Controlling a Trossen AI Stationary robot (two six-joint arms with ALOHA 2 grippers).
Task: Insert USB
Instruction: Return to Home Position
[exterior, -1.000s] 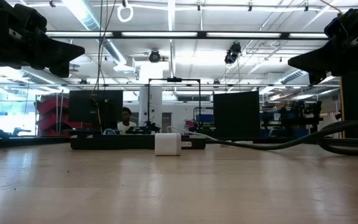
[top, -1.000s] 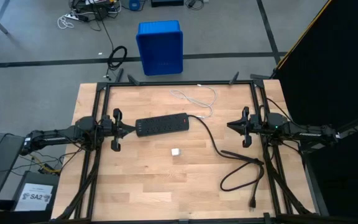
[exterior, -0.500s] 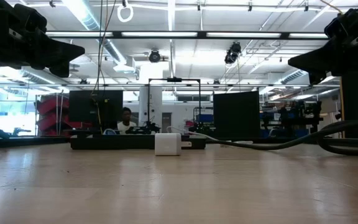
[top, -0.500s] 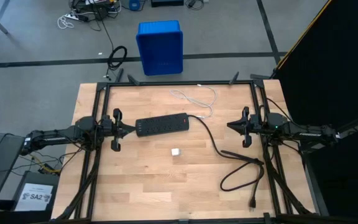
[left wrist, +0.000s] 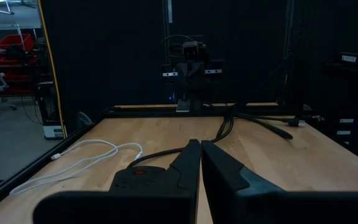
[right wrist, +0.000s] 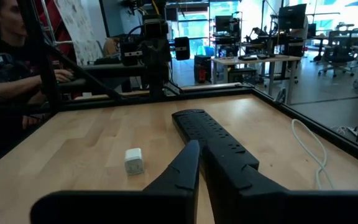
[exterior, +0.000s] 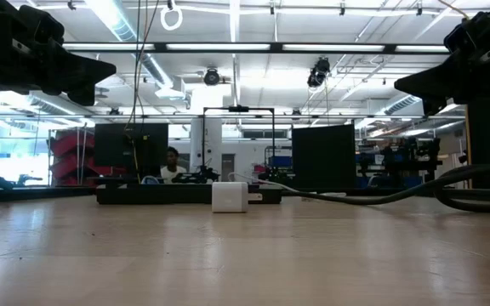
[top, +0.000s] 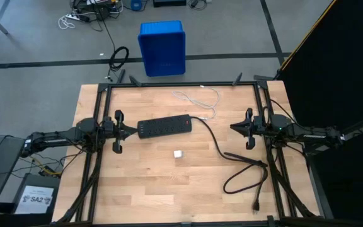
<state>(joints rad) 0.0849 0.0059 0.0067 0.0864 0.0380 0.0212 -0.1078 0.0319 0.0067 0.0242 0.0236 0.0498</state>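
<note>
The thin white USB cable (top: 198, 99) lies in loose loops on the table's far middle, also seen in the left wrist view (left wrist: 79, 160) and right wrist view (right wrist: 309, 148). A black power strip (top: 164, 126) lies at the table's middle; a small white charger cube (top: 178, 154) stands on the wood nearer, as the low view (exterior: 229, 196) shows. My left gripper (top: 133, 130) hovers shut at the strip's left end. My right gripper (top: 234, 127) hovers shut at the table's right side. Neither touches anything.
The strip's thick black cord (top: 232, 165) runs right and coils near the table's right near corner. Dark frame rails (top: 103, 101) line the table's sides. A blue bin (top: 162, 48) sits on the floor beyond. A person (right wrist: 5, 43) sits past the near edge.
</note>
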